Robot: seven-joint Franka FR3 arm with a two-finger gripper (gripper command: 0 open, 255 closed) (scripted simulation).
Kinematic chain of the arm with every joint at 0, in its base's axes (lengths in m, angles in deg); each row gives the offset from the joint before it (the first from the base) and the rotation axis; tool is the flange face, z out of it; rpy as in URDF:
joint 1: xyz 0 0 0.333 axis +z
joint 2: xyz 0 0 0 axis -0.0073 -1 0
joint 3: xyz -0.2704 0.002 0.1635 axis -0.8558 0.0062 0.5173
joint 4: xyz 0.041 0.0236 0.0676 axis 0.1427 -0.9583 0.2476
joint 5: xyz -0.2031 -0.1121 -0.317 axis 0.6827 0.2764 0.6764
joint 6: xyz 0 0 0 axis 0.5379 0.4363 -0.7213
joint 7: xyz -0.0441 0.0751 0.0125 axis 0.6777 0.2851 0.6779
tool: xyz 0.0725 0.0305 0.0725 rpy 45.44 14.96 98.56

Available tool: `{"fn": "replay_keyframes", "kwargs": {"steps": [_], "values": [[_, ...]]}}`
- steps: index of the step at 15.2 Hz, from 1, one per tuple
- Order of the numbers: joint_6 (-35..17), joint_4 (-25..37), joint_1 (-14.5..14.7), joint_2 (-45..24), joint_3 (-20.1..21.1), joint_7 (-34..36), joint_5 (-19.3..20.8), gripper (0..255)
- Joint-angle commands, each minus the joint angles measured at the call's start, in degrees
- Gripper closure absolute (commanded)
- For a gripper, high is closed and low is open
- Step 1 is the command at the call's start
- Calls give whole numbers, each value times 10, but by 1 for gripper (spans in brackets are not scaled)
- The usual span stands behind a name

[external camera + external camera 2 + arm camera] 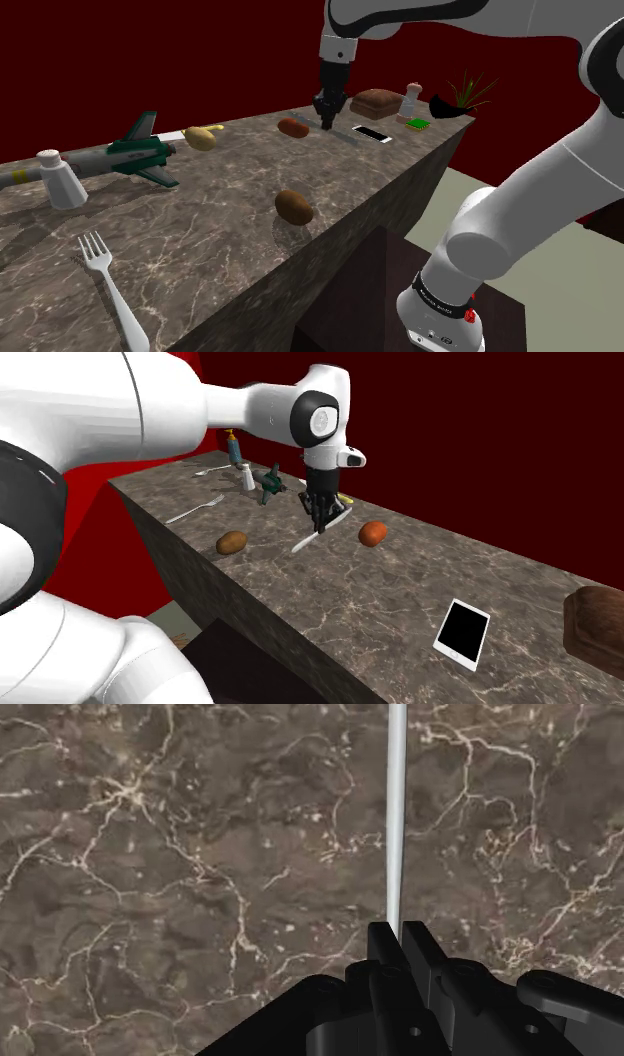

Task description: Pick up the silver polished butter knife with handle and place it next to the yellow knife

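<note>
My black gripper point(325, 122) hangs over the far part of the marble counter point(200, 225), shut on the silver butter knife point(352, 133). In the second exterior view the knife point(312, 536) slants out of the gripper point(318, 527) just above the stone. In the wrist view the knife point(397, 814) shows edge-on as a thin pale strip running away from the gripper point(398, 939), clasped between the fingers. The yellow knife point(203, 136) lies toward the shoulder view's left, beside the toy plane point(130, 155); a yellow bit of it point(345, 499) peeks out behind the hand.
Three potatoes point(293, 206) point(293, 127) lie on the counter, one brown, one yellowish and an orange-red one close to the gripper. A phone point(372, 133), a loaf point(378, 102), a shaker point(413, 100) and a plant point(465, 95) stand at the far end. Another shaker point(60, 180) and a fork point(115, 295) lie near.
</note>
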Motion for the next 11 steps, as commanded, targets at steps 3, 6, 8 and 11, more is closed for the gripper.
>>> {"fn": "replay_keyframes", "kwargs": {"steps": [3, 6, 8, 11], "values": [[3, 77, 14, -74, 22, 33, -9, 255], [10, 141, 24, -131, 36, 57, -12, 255], [17, 188, 31, -171, 45, 73, -12, 255], [33, 268, 42, -235, 57, 97, -9, 255]]}}
